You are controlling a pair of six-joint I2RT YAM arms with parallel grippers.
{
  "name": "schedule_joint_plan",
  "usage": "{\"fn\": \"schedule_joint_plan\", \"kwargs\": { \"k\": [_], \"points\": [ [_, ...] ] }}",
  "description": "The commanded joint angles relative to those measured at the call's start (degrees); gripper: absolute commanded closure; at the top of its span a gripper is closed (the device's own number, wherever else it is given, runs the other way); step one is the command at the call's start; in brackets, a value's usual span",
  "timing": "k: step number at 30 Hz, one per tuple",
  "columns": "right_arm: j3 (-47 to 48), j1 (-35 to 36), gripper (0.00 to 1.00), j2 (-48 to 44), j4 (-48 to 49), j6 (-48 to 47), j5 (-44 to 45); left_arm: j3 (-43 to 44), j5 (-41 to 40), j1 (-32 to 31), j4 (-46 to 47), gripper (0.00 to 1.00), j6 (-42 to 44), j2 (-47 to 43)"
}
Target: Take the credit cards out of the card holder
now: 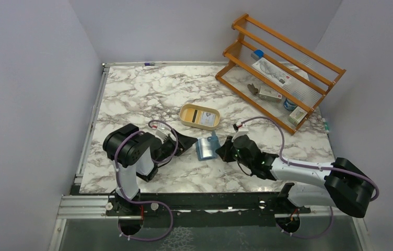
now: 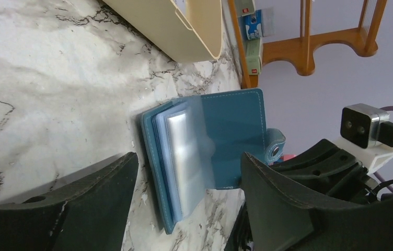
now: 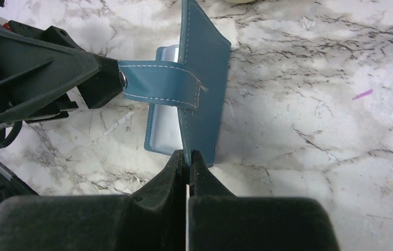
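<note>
Left hand (image 1: 186, 142) sits just left of the card holder (image 1: 206, 148), low over the desk (image 1: 131, 94), its two fingers spread wide and holding nothing. From its own wrist camera the holder lies ahead in the gap between those fingers. The holder is teal-blue and rests on the desk with its spine side toward the right hand. Its cover is lifted up off a stack of clear, pale inner sleeves; whether any cards sit in those sleeves cannot be told. The silver snap tab (image 3: 159, 89) sticks out from the raised cover toward one finger of the left hand, and whether the two touch is unclear.

Just beyond the holder, farther from the arms, stands a tan oval dish (image 1: 186, 113). Credit cards (image 1: 203, 118) lie flat inside it, one of them yellow with a dark stripe.

Right of the holder comes the right hand (image 1: 226, 150), fully closed – its fingertips pinch the edge of the lifted cover and hold it upright.

Farther right and beyond the holder, well apart from it, a wooden rack (image 1: 283, 68) with a few small items stands on the desk.
</note>
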Motion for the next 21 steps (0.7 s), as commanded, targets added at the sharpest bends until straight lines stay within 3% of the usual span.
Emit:
{"fn": "schedule_joint_plan", "kwargs": {
  "k": [1,8,21],
  "points": [
    [-3.1,-0.5,0.99,-4.1,2.0,2.5,-0.2,-4.2,-2.2,-1.3,14.5,0.26,1.1,1.9],
    [-10.0,-3.0,0.99,-9.8,3.5,10.0,0.4,-4.9,-3.7,-2.8,14.5,0.26,-0.8,2.1],
    [-13.8,-4.8,0.99,-8.7,10.5,17.2,-2.5,-3.0,-11.8,-12.5,14.5,0.29,-4.0,5.2]
  ]
}}
